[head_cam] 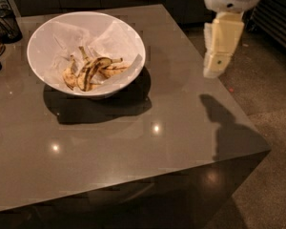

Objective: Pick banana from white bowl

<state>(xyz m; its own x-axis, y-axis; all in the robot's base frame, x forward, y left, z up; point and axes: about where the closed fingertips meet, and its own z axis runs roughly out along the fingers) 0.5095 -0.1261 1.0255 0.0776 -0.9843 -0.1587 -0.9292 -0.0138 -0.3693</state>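
The white bowl (45, 37) stands on the left rear part of the grey table (133, 128), lined with crumpled white paper. Several small overripe bananas lie in it. The banana (91, 69), the longest curved one with heavy dark streaks, lies in the middle of the pile. My gripper (212, 66) hangs from the white and cream arm over the table's right side, well to the right of the bowl and above the surface. It casts a shadow on the table near the right edge.
A dark wire basket (5, 23) and dark objects stand at the table's far left rear. Dark cabinets run along the back. The table's right and front edges drop to a speckled floor (271, 128).
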